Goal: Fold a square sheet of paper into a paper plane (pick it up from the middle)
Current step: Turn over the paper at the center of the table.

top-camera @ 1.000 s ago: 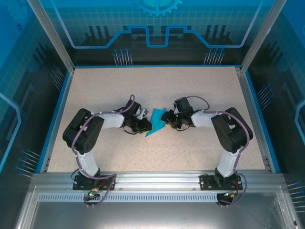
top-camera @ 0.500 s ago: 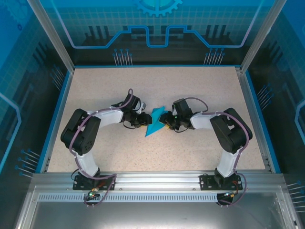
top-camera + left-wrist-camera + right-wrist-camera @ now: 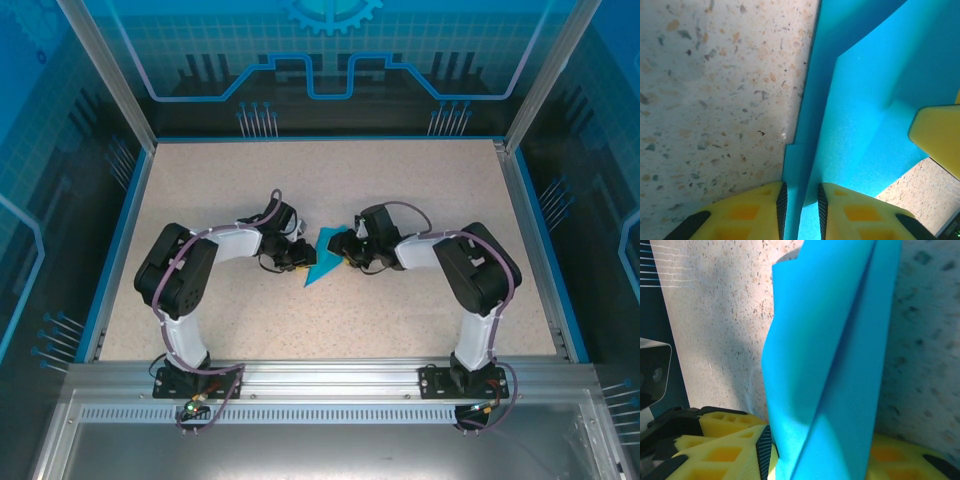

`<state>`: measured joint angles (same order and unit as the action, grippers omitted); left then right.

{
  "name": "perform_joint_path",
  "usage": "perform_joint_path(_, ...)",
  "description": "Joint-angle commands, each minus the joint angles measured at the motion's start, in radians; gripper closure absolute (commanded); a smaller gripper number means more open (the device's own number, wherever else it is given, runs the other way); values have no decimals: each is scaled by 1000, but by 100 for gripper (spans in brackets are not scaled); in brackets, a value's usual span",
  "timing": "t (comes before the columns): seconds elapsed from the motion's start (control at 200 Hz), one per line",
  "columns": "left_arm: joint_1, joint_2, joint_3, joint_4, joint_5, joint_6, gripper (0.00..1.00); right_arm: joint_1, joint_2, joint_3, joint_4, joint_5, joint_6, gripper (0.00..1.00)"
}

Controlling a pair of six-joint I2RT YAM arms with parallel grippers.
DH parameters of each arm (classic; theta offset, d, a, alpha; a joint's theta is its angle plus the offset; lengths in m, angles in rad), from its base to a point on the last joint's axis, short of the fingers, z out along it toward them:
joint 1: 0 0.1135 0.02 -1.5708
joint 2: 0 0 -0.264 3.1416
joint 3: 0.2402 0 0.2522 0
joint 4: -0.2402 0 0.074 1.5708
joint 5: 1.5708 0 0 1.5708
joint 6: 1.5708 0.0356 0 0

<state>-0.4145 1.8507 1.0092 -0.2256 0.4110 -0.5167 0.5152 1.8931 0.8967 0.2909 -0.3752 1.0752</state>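
Note:
The square sheet of paper (image 3: pixel 321 268) is folded into a teal pointed shape with a centre crease, and it lies mid-table between both grippers. In the left wrist view its layers (image 3: pixel 865 100) run up from my left gripper (image 3: pixel 800 195), whose yellow fingers stand narrow with a folded edge loose between the pads. My left gripper (image 3: pixel 304 256) is at the paper's left edge, my right gripper (image 3: pixel 337 249) at its right edge. In the right wrist view the paper (image 3: pixel 830 340) rises from between the jaws of the right gripper (image 3: pixel 820 452), which are part open. A right fingertip (image 3: pixel 937 135) rests on the paper.
The speckled beige table (image 3: pixel 330 190) has a blue raised rim (image 3: pixel 128 230) and metal frame posts at its corners. Both arms reach inward from their bases at the near edge, elbows out to the sides. Part of the left arm (image 3: pixel 652 372) stands close by in the right wrist view.
The left gripper is still at the paper's left edge. The right gripper has shifted left. The paper now lies as a flatter, more pointed shape.

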Motion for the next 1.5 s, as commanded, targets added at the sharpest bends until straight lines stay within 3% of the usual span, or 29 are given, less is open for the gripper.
perform_joint_path(0.0,2,18,24,-34,-5,23,75,23,39,42,26,-32,-18,62)
perform_joint_path(0.155,3,16,25,-31,-2,18,75,26,56,71,4,-27,-35,68)
perform_joint_path(0.29,2,-13,8,-12,7,2,75,26,61,101,-16,-34,-76,83)
perform_joint_path(0.435,2,-109,-44,26,-12,-26,71,24,17,140,-152,-27,-167,92)
perform_joint_path(0.6,2,-279,-136,38,-113,-59,64,27,-88,203,-394,42,-322,95)
perform_joint_path(0.695,2,-377,-198,27,-197,-70,64,44,-157,270,-621,175,-440,95)
perform_joint_path(0.855,11,-518,-291,3,-346,-97,61,118,-191,438,-1051,572,-549,94)
perform_joint_path(0.97,22,-599,-348,0,-426,-129,60,202,-102,618,-1395,933,-496,94)
perform_joint_path(1.075,29,-655,-384,-6,-484,-145,59,252,16,753,-1607,1069,-398,94)
perform_joint_path(1.49,52,-692,-405,-40,-515,-159,60,406,489,1132,-1794,982,-238,90)
